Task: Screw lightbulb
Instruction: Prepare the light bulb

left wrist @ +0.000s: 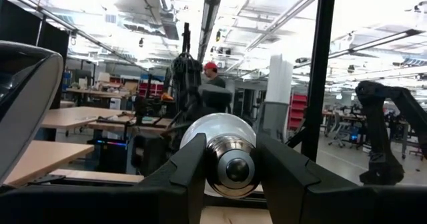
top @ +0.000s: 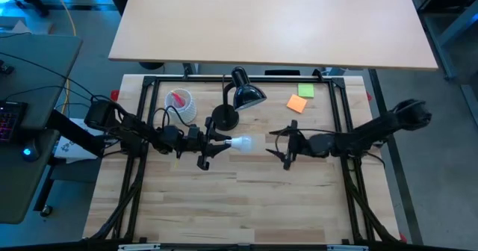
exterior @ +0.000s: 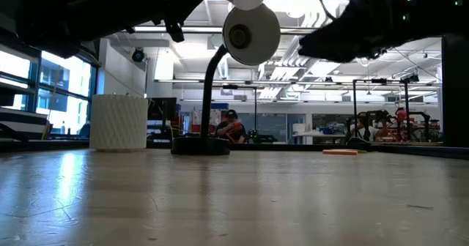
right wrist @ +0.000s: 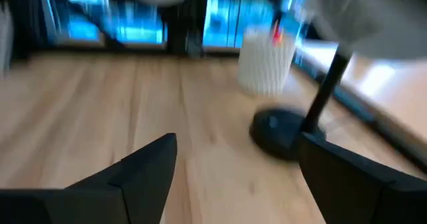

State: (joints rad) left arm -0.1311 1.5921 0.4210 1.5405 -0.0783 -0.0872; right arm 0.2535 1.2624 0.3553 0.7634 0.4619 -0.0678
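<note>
The lightbulb [top: 243, 143], small and white, hangs above the middle of the table with my left gripper [top: 219, 146] shut on it. Its glass end points toward the table's right. In the left wrist view its silvery screw base [left wrist: 230, 167] sits between the two fingers. The black desk lamp stands just behind it on its round base [top: 224, 118]. The lamp's head [top: 247, 95] shows its pale inside and socket [exterior: 251, 32] in the low view. My right gripper [top: 282, 152] is open, a short way right of the bulb, pointing at it with nothing between its fingers [right wrist: 143, 177]. My left gripper pinches the bulb's screw base [left wrist: 220, 159] between its two fingers [left wrist: 190, 174]. The fingers come nearly level from the table's left and lie along the bulb. The bulb is clear of the table, about level, with its glass end sticking out past the fingertips.
A white ribbed cup [top: 181, 101] with pink items stands at the back left, beside the lamp. Orange [top: 296, 103] and green [top: 305, 91] sticky notes lie at the back right. A black frame [top: 146, 101] borders the table. The near half is bare wood.
</note>
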